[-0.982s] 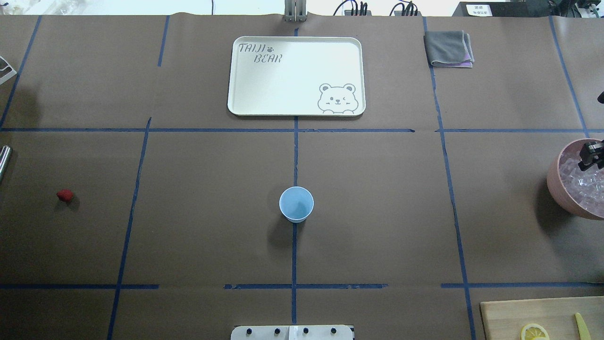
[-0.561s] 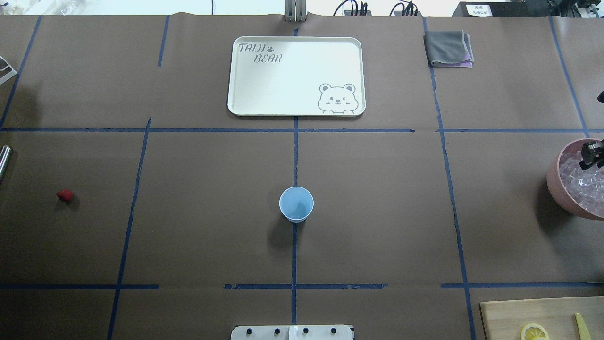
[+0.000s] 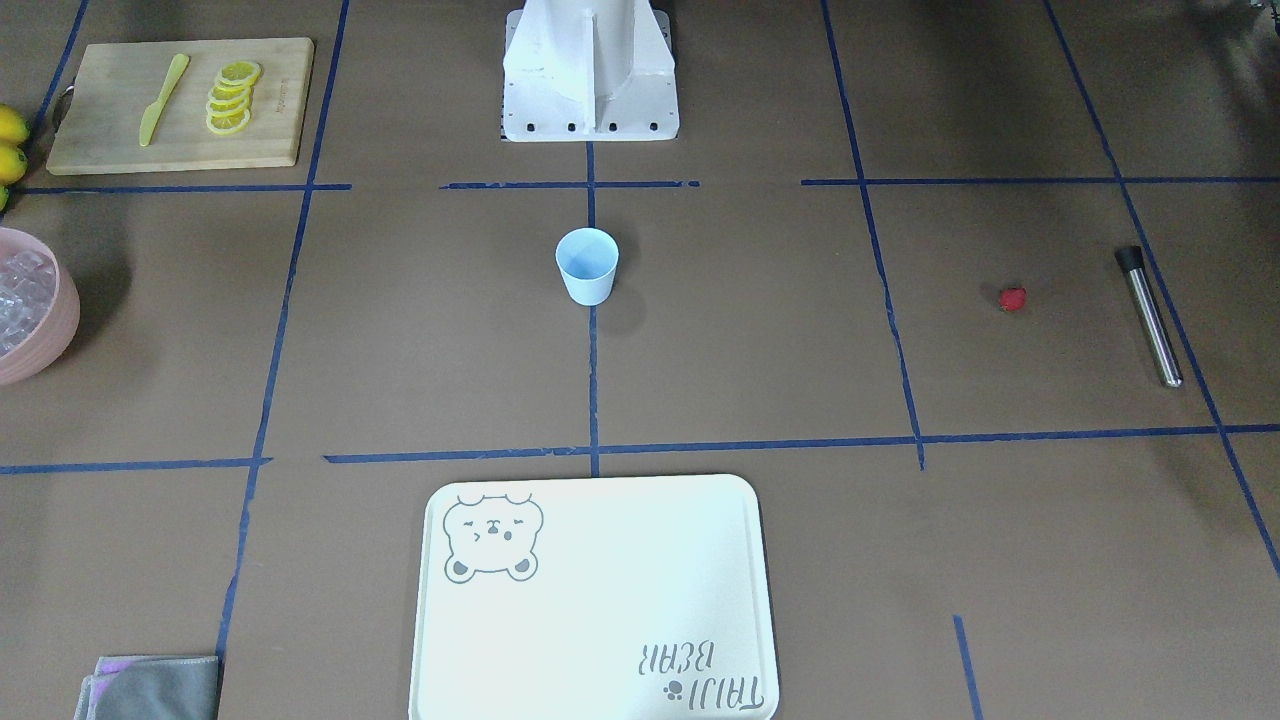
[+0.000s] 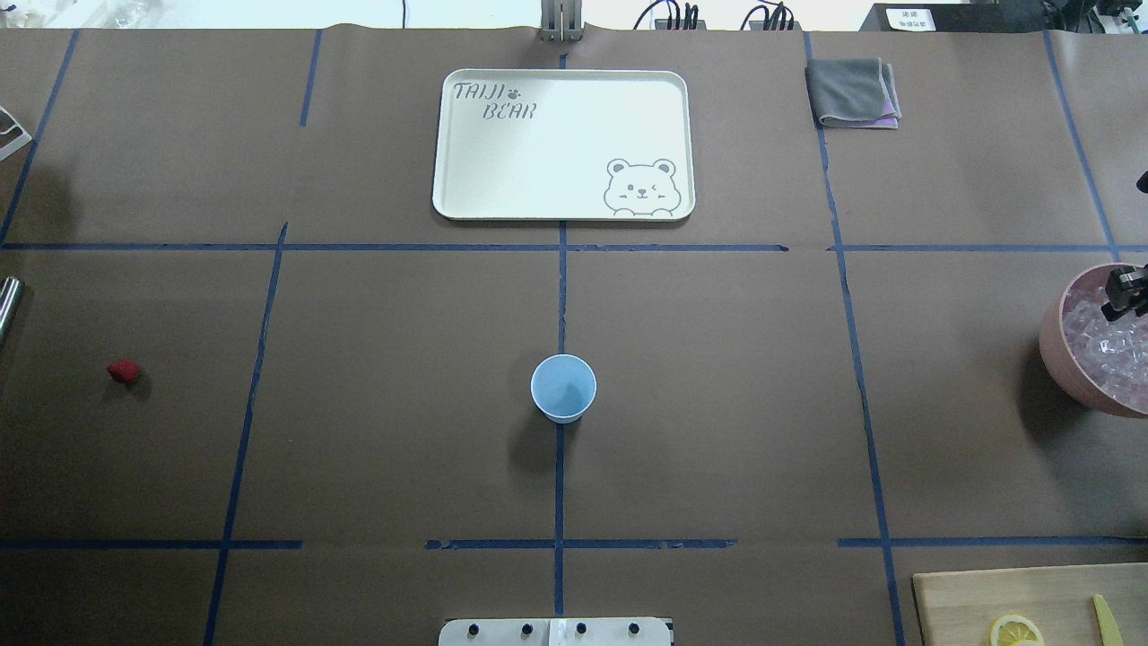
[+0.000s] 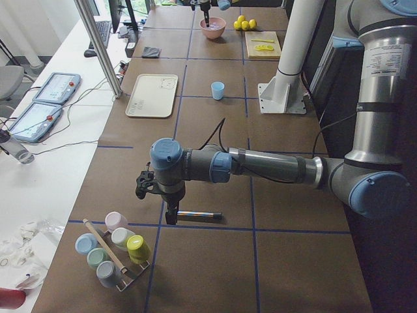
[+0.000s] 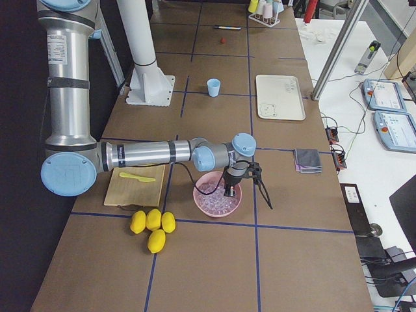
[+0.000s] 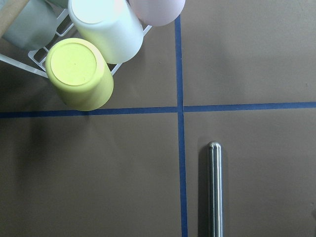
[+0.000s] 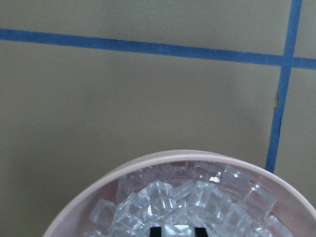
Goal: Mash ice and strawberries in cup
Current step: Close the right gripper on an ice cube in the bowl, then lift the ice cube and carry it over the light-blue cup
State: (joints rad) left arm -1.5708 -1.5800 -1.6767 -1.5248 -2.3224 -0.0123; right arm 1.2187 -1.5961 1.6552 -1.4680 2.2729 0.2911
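The pale blue cup (image 4: 563, 388) stands upright and empty at the table's middle; it also shows in the front view (image 3: 587, 265). The red strawberry (image 4: 124, 371) lies alone far to the left. The ice (image 8: 182, 200) fills a pink bowl (image 4: 1054, 359) at the right edge. My right gripper (image 8: 177, 232) is down in the bowl, its fingertips (image 8: 157, 231) close together with a cube between them. My left gripper (image 5: 171, 215) hovers over one end of a metal muddler (image 7: 214, 192); it is open.
A white bear tray (image 4: 563, 144) lies beyond the cup and a grey cloth (image 4: 852, 91) at the far right. A cutting board (image 3: 180, 100) holds lemon slices and a yellow knife. A rack of coloured cups (image 5: 114, 251) stands by the muddler.
My right gripper has stayed in place over the ice bowl. The cup and strawberry have not moved.
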